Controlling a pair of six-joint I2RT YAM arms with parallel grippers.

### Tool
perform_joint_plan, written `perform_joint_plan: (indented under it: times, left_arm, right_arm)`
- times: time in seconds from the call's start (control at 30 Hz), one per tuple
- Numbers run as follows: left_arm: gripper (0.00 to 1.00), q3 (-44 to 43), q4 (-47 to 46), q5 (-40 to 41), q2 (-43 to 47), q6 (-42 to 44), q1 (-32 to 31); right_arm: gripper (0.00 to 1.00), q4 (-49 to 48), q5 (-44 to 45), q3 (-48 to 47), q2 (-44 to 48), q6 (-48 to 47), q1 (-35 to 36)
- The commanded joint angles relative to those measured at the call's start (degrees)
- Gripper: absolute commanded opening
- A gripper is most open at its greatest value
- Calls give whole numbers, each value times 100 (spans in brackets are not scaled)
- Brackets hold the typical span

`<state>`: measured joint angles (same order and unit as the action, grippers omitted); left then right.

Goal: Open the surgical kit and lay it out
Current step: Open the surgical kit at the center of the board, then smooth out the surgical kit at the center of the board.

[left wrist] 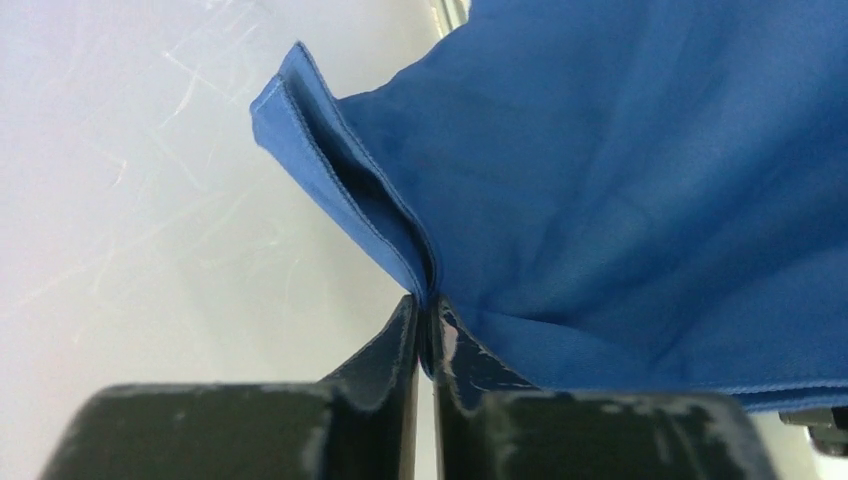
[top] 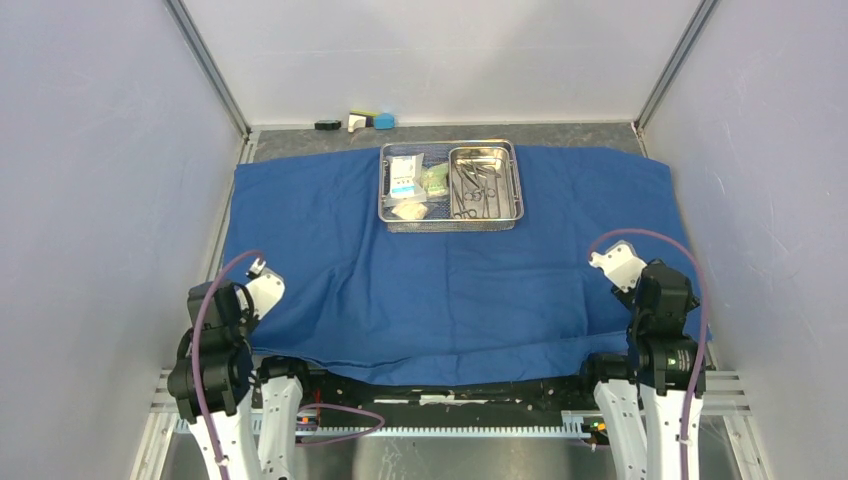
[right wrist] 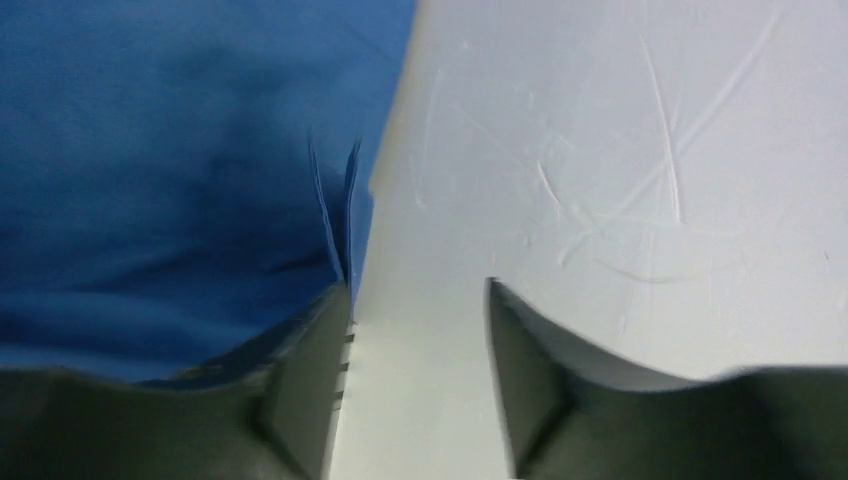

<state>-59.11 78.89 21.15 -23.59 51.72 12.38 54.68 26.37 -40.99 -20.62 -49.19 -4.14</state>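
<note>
The surgical kit's blue cloth wrap point(top: 450, 280) lies spread flat over the table. On its far middle stands the wire-mesh basket point(top: 388, 215), holding the smaller steel pan point(top: 503, 160) with slim steel instruments point(top: 470, 190) and small white and green packets point(top: 405, 175). My left gripper point(top: 258, 268) is at the cloth's near left corner. In the left wrist view it point(left wrist: 425, 300) is shut on a folded corner of the cloth point(left wrist: 340, 170). My right gripper point(top: 602, 255) is at the cloth's right edge. In the right wrist view it point(right wrist: 418, 290) is open, with the cloth edge point(right wrist: 345, 220) beside its left finger and nothing between the fingers.
Small black point(top: 327, 125), white point(top: 358, 122) and blue point(top: 384, 121) blocks lie at the back edge beyond the cloth. White enclosure walls stand close on the left, right and back. The arms' bases and a metal rail point(top: 450, 420) run along the near edge.
</note>
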Motion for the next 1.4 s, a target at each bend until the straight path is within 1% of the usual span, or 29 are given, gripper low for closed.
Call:
perform_joint_plan:
  times: [0.0, 0.1, 0.17, 0.23, 0.27, 0.37, 0.43, 0.53, 0.6, 0.7, 0.8, 0.9, 1.03, 1.13, 1.23, 1.37]
  left_arm:
    - [23, -196, 650, 51, -256, 469, 2]
    - [59, -526, 1099, -277, -491, 501, 7]
    - [74, -838, 1288, -544, -678, 522, 6]
    - [85, -1257, 1384, -788, -891, 532, 3]
    - [91, -1454, 1395, -923, -1006, 514, 4]
    - [99, -2108, 1355, -1406, -1541, 270, 6]
    - [100, -2371, 1111, -1852, -1945, -55, 7]
    - [100, -2377, 359, -2696, -2572, -718, 8]
    - [100, -2263, -408, -3173, -3026, -1330, 2]
    - [100, -2266, -1503, -3845, -3944, -2367, -2]
    - [100, -2348, -2574, -4107, -4850, -3344, -92]
    - [100, -2364, -3606, -3901, -5661, -4073, -394]
    - [97, -2631, -4453, -3351, -6948, -4571, -781]
    - [95, -3205, -4576, -3138, -7951, -4827, -923]
    - [93, -3749, -4549, -2971, -8776, -4908, -948]
    - [91, -4261, -4414, -2866, -9453, -4648, -956]
  right_arm:
    - [69, 361, -930, -494, -324, -33, -10]
    - [86, 522, -1396, -752, -564, -112, -8]
    - [94, 564, -1713, -980, -751, -133, -8]
    - [98, 579, -2055, -1291, -999, -111, -8]
    - [98, 585, -2232, -1431, -1125, -81, -8]
    - [98, 457, -2866, -1860, -1609, 63, -8]
    - [98, 180, -3182, -2031, -1919, 238, -8]
    - [98, -535, -3517, -2132, -2439, 592, -8]
    - [98, -1151, -3654, -2106, -2828, 891, -8]
    - [98, -2190, -3680, -2041, -3530, 1409, 8]
    - [98, -3088, -3715, -2001, -4276, 2020, 111]
    - [98, -4038, -3527, -1920, -5013, 2515, 330]
    - [96, -4935, -2910, -2136, -6242, 2914, 714]
    - [94, -5411, -2479, -2533, -7113, 3244, 764]
    - [92, -5336, -2162, -3122, -7921, 3336, 749]
    - [90, -5419, -2088, -3501, -8526, 3324, 730]
